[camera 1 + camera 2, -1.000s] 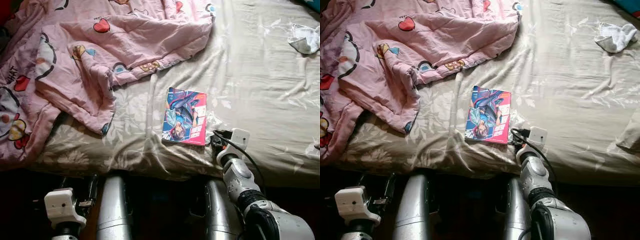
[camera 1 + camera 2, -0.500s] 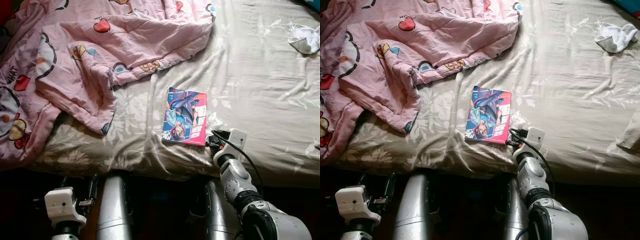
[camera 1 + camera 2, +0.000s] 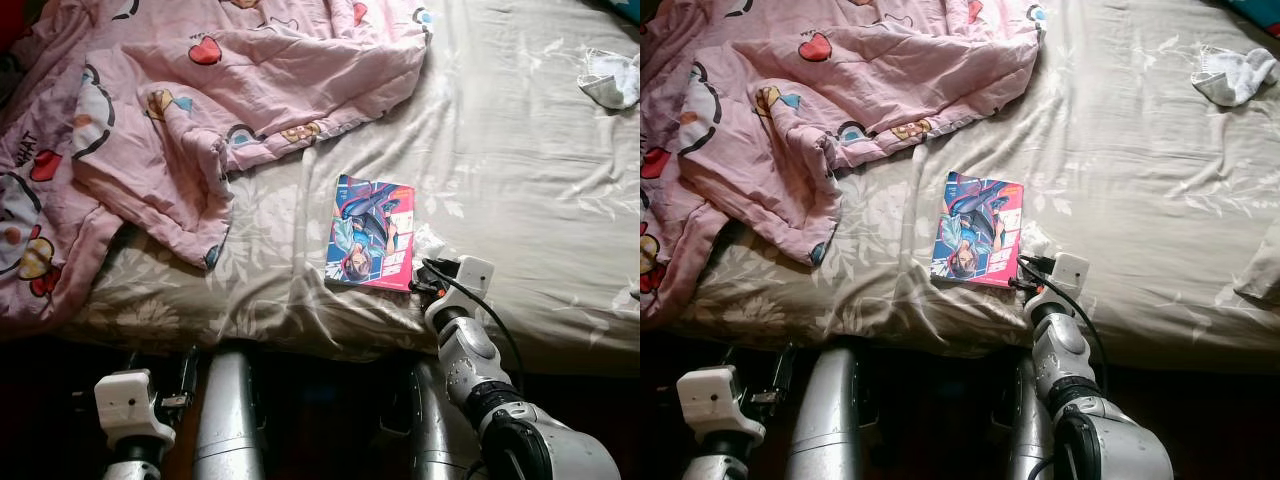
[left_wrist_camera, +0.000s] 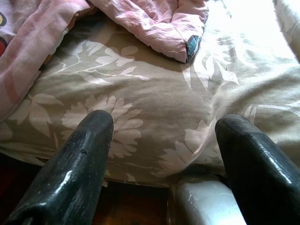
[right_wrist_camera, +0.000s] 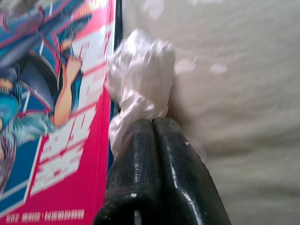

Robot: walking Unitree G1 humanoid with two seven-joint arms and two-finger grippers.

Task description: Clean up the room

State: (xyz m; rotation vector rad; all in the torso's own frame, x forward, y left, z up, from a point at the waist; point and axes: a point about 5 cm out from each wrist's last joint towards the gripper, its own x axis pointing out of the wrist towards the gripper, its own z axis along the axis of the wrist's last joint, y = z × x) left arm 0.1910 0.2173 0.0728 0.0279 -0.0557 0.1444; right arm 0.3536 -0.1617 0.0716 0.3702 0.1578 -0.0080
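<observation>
A comic book [image 3: 370,232] with a pink and blue cover lies flat on the beige floral bed sheet [image 3: 520,190], near the front edge. A small crumpled white wad [image 5: 143,75] rests against the book's right side. My right gripper [image 5: 153,123] reaches over the bed's edge, shut, its tips together at the wad's lower end beside the book's cover [image 5: 51,117]; it also shows as the right gripper [image 3: 428,280]. My left gripper [image 4: 164,136] hangs low at the bed's front edge, open, with nothing between its fingers [image 4: 79,159].
A rumpled pink cartoon-print blanket [image 3: 200,100] covers the bed's left half and spills over its front-left corner. A white crumpled cloth [image 3: 610,80] lies at the far right. My two silver legs [image 3: 228,420] stand against the bed's dark front edge.
My right gripper has crept a little left toward the book's lower right corner and the wad. The left arm stays low.
</observation>
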